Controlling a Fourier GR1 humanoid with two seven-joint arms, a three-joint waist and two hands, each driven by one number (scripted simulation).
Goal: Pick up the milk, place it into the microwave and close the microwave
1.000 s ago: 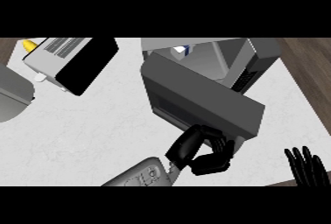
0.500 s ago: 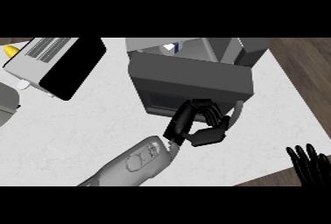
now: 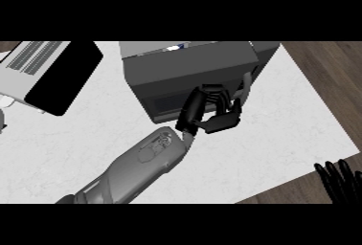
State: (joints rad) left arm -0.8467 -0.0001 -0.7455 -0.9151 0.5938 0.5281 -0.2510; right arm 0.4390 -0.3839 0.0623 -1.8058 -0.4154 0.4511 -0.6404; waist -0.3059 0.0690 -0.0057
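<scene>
Milk (image 3: pixel 178 47) showed only as a small white-and-blue sliver above the top edge of the microwave's door (image 3: pixel 176 72), inside the microwave (image 3: pixel 265 51) at the back of the white counter (image 3: pixel 283 124). My left hand (image 3: pixel 212 112) was clenched, its fingers curled in against the door's front just beside the handle (image 3: pixel 247 83). It held nothing that I could see. My right hand (image 3: pixel 339 179) rested open at the lower right edge, fingers up, well apart from the microwave.
</scene>
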